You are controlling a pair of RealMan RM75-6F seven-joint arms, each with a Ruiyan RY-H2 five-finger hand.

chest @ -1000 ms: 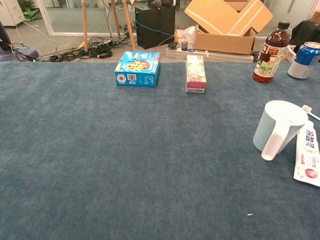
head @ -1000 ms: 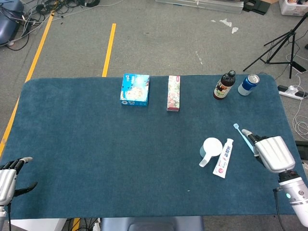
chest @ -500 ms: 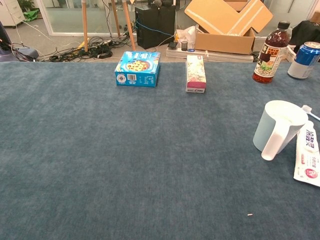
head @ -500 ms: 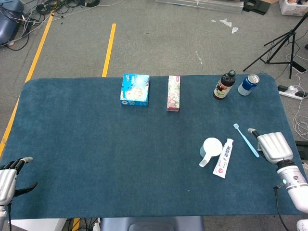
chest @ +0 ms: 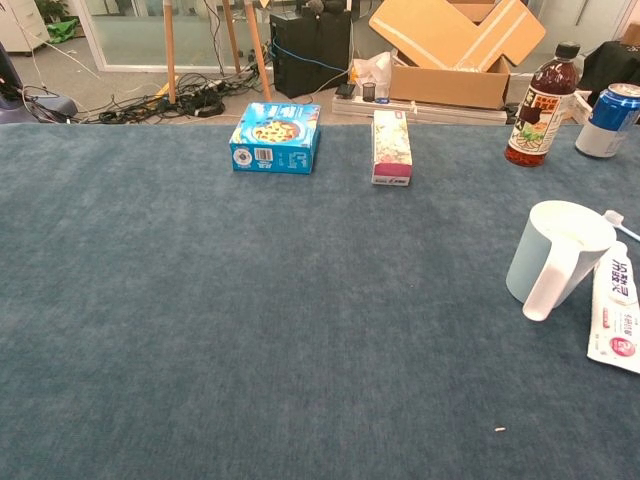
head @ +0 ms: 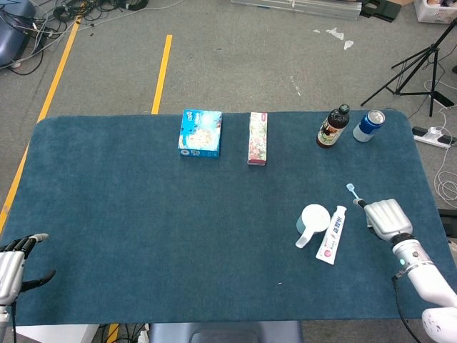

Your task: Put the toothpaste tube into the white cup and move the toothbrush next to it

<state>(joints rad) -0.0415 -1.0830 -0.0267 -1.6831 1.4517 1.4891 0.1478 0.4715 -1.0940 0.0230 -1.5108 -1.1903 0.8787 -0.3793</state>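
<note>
The left hand (head: 10, 266) rested at the near left corner of the table (head: 128, 229), fingers spread and empty. The right hand (head: 385, 218) lay over the handle of the toothbrush (head: 351, 189), only the bristle end showing; whether its fingers gripped the handle could not be told. Just left of it lay the toothpaste tube (head: 330, 234), flat, beside the upright white cup (head: 312, 220). Along the far edge stood a blue box (head: 200, 133), a flowered carton (head: 257, 138), a dark bottle (head: 333, 126) and a blue can (head: 368, 125). The chest view showed the cup's handle (chest: 551, 288) toward the camera but neither hand.
</note>
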